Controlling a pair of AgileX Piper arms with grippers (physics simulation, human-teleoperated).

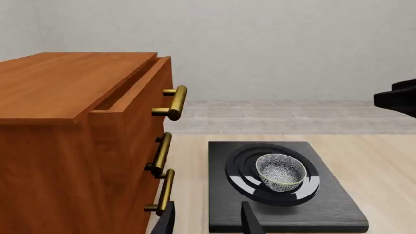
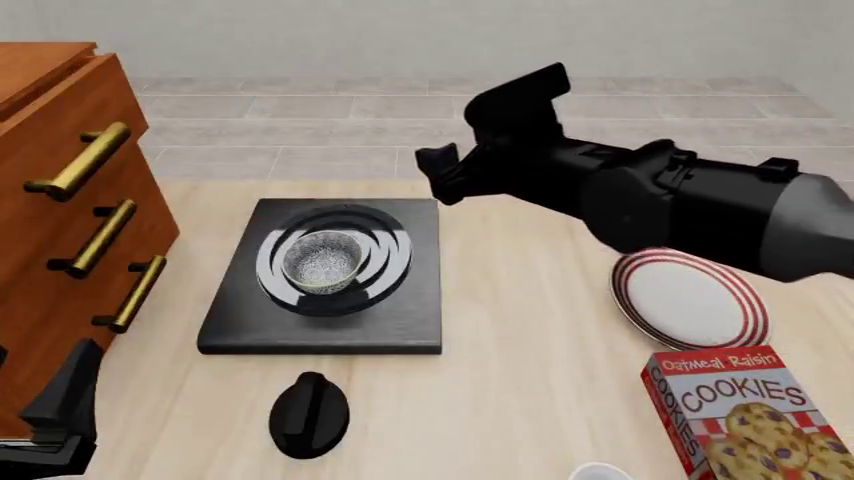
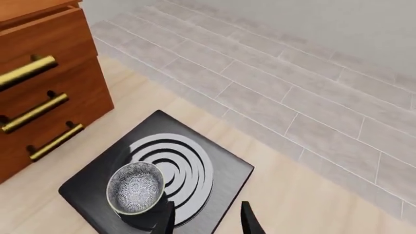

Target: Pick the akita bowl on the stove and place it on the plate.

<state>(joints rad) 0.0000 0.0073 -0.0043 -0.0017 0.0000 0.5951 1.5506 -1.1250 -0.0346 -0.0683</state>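
Note:
The akita bowl (image 2: 324,262), small with a speckled grey-white inside, sits on the ring burner of the black stove (image 2: 407,318). It also shows in both wrist views, as bowl (image 1: 281,171) on stove (image 1: 325,209) and bowl (image 3: 135,187) on stove (image 3: 221,168). My right gripper (image 2: 445,175) hovers open above the stove's far right corner, clear of the bowl, with its fingers (image 3: 250,219) apart. My left gripper (image 2: 54,412) is low at the near left, open, with its fingertips (image 1: 251,220) short of the stove. The red-striped plate (image 2: 690,298) lies at the right under the right arm.
A wooden cabinet (image 2: 67,210) with brass handles stands left of the stove, its top drawer slightly out (image 1: 130,97). A black knob (image 2: 308,412) lies in front of the stove. A cookies box (image 2: 741,415) stands near the plate, and a white cup rim (image 2: 595,472) shows at the bottom edge.

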